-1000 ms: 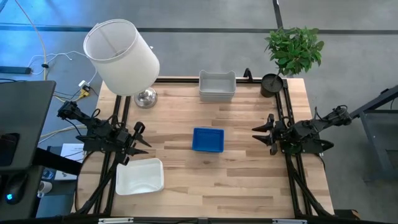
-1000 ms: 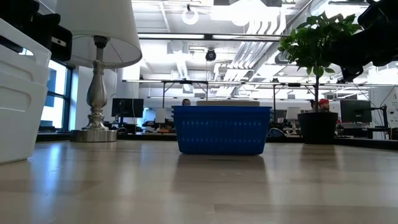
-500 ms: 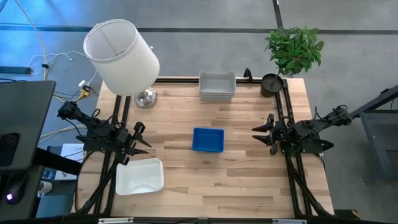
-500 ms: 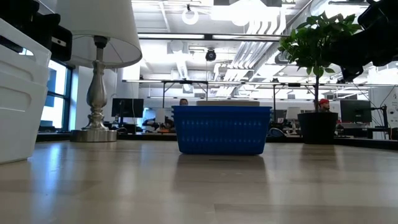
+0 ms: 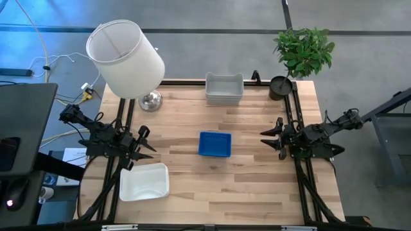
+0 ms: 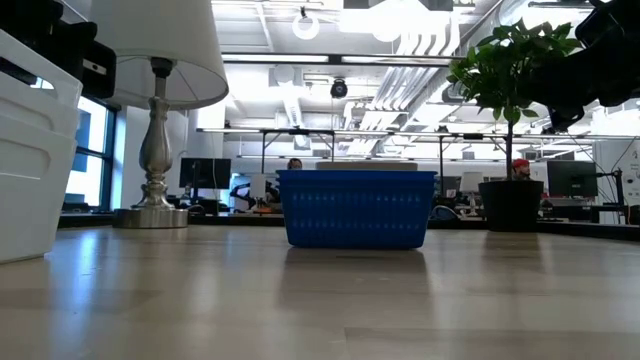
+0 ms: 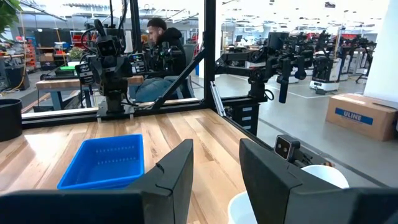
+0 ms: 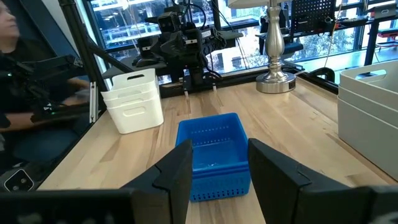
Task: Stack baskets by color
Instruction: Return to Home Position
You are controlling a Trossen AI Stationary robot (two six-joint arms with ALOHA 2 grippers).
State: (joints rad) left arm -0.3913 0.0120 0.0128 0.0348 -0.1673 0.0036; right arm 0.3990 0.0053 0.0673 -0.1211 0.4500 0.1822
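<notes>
**Three colour stacks ready, both arms at the sides**

The left end effector [image 5: 146, 144] hangs over the left edge of the tabletop [image 5: 257, 192]. Its fingers are apart and hold nothing, so I judge this to be a rest pose and not a reach. Near it, at the near-left corner, stands the white basket stack [image 5: 144, 181]. At the far-left corner is the table lamp [image 5: 125, 56] with its big white shade, apart from all the baskets.

In the middle sits the blue basket stack [image 5: 214, 144], alone and well apart from the others. The pale grey basket stack [image 5: 224, 88] is at the far edge. Each colour has its own place, so the sorting looks finished.

The right end effector [image 5: 270, 142] hangs over the right edge, also open and empty, facing the blue stack. The potted plant [image 5: 303, 50] stands at the far-right corner. Nothing lies close to either arm that could block it.
</notes>
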